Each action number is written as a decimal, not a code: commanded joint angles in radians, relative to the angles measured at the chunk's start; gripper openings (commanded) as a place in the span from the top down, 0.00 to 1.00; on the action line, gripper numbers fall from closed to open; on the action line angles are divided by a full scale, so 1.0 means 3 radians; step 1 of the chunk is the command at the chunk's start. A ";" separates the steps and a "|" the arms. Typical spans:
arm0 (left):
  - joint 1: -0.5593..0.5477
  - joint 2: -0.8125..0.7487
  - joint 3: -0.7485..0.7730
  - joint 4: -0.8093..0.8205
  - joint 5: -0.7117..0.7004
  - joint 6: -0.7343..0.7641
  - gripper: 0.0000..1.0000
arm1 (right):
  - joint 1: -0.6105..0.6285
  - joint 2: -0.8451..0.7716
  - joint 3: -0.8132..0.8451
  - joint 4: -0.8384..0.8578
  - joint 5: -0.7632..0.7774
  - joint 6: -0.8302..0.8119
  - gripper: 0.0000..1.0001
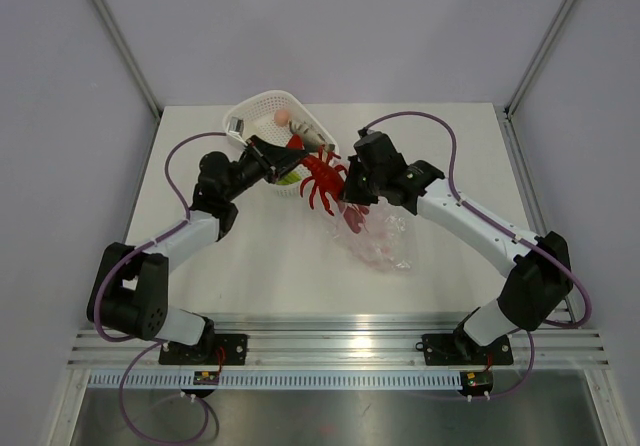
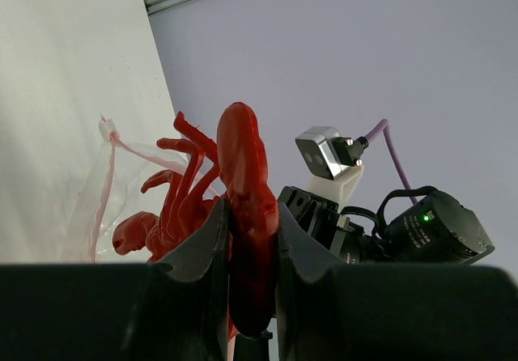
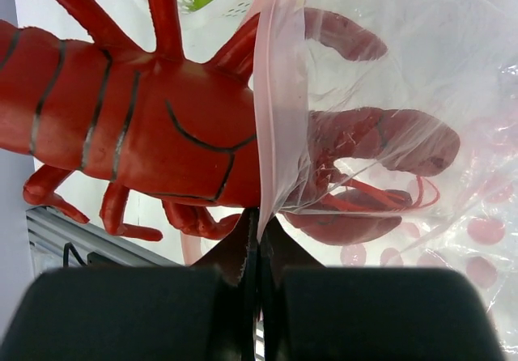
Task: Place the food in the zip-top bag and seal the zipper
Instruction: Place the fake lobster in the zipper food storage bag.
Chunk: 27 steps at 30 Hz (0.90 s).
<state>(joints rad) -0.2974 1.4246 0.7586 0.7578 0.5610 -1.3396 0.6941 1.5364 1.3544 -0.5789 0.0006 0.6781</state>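
Lobster (image 1: 322, 178) is being gripped by its body in the left claw (image 2: 247, 239), its pincers reaching into the bag (image 3: 388, 70) ahead, while the right claw (image 3: 259, 244) is pinching the bag's pink mouth edge.

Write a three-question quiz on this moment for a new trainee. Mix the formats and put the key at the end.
1. True or false: the left gripper is shut on the red lobster.
2. What does the right gripper pinch? A) the lobster's tail B) the mouth edge of the zip-top bag C) nothing, it is open
3. Fill in: the lobster's ___ are inside the bag, while its body is outside.

Key: 1 true; 2 B; 3 claws.
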 commanded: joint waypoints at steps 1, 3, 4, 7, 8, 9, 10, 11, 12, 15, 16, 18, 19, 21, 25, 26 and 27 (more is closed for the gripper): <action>-0.0093 -0.0004 0.0089 0.0200 0.0165 -0.0040 1.00 | 0.0028 -0.0064 0.0225 0.0232 -0.0043 -0.0021 1.00; -0.0108 0.0012 0.0115 0.0107 0.0175 0.0037 1.00 | 0.0028 -0.0064 0.0251 0.0222 -0.0033 -0.0041 1.00; -0.0118 0.0017 0.0110 0.0102 0.0170 0.0042 1.00 | 0.0023 -0.0059 0.0286 0.0222 -0.0038 -0.0046 1.00; -0.0134 0.0068 0.0105 0.0107 0.0150 0.0037 1.00 | 0.0028 -0.0029 0.0358 0.0201 -0.0068 -0.0051 1.00; -0.0139 0.0078 0.0100 0.0143 0.0145 0.0012 1.00 | 0.0028 -0.0023 0.0368 0.0196 -0.0089 -0.0061 1.00; -0.0144 0.0098 0.0110 0.0148 0.0130 0.0001 1.00 | 0.0028 -0.0013 0.0373 0.0201 -0.0119 -0.0067 1.00; -0.0154 0.0109 0.0130 0.0158 0.0124 -0.0004 1.00 | 0.0028 0.0007 0.0379 0.0196 -0.0130 -0.0067 1.00; -0.0159 0.0114 0.0146 0.0143 0.0114 -0.0009 1.00 | 0.0028 0.0012 0.0374 0.0201 -0.0135 -0.0057 1.00; -0.0164 0.0114 0.0156 0.0128 0.0104 -0.0014 1.00 | 0.0028 0.0017 0.0368 0.0196 -0.0145 -0.0061 1.00; -0.0170 0.0109 0.0212 0.0092 0.0114 -0.0080 1.00 | 0.0028 0.0033 0.0302 0.0212 -0.0140 -0.0051 1.00; -0.0164 0.0104 0.0237 0.0077 0.0124 -0.0096 1.00 | 0.0033 0.0038 0.0282 0.0201 -0.0135 -0.0056 1.00; -0.0164 0.0088 0.0319 -0.0112 0.0129 -0.0106 1.00 | 0.0033 0.0043 0.0226 0.0201 -0.0104 -0.0056 1.00; -0.0164 0.0078 0.0335 -0.0199 0.0104 -0.0111 1.00 | 0.0033 0.0048 0.0205 0.0196 -0.0104 -0.0051 1.00; -0.0164 0.0043 0.0360 -0.0271 0.0048 -0.0127 1.00 | 0.0033 0.0038 0.0139 0.0201 -0.0099 -0.0051 1.00; -0.0164 -0.0039 0.0386 -0.0460 -0.0085 -0.0106 1.00 | 0.0059 0.0023 0.0062 0.0196 -0.0079 -0.0051 1.00; -0.0164 -0.0050 0.0401 -0.0486 -0.0101 -0.0101 1.00 | 0.0069 0.0013 0.0057 0.0186 -0.0048 -0.0056 1.00; -0.0169 -0.0060 0.0442 -0.0496 -0.0111 -0.0101 1.00 | 0.0074 0.0012 0.0051 0.0181 -0.0038 -0.0056 1.00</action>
<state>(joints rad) -0.3351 1.4612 0.8249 0.5941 0.5404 -1.3373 0.7017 1.5383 1.3792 -0.5610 -0.0273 0.6743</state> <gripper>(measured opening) 0.210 0.011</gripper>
